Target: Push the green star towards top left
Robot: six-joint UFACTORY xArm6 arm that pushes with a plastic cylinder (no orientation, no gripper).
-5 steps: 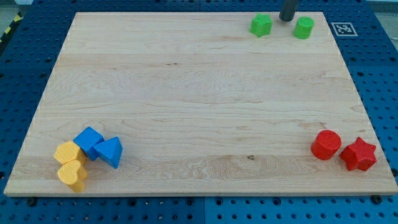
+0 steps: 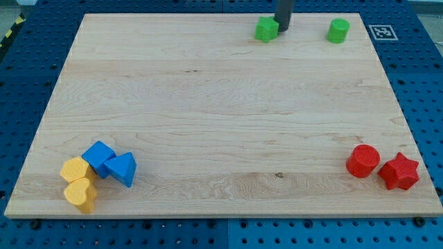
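Wooden board point(image 2: 221, 104) fills most of the view, pale grain, sitting on a blue pegboard table point(image 2: 429, 83) that shows on all sides. Small black-and-white marker tag point(image 2: 382, 32) on the blue table, just right of the board's top right corner.

Bottom left cluster, four blocks packed together: blue cube point(image 2: 99, 158), blue triangle block point(image 2: 122, 169) touching its right side, yellow block point(image 2: 75, 169) touching the cube's left — shape hard to call — and a yellow heart-like block point(image 2: 81, 194) just below that one, touching it.

Bottom right pair: red cylinder point(image 2: 363, 160) and red star point(image 2: 399, 171), side by side, touching or nearly so; the star is nearer the view's right edge.

Top edge: green star point(image 2: 266, 29) sits near the board's top edge, a bit right of centre. Shape reads as a chunky star, points blurred. Green cylinder point(image 2: 338, 30) is well apart from it to the view's right, same row, upright.

Dark rod comes in from the view's top, only its lower stretch visible. My tip point(image 2: 283, 29) is pressed against the green star's right side — touching it, no gap visible. The tip lies between the two green blocks, tight on the star and well clear of the cylinder.

Tool state: plain rod, no jaws to be apart or together; nothing clamped, just side contact with the star.
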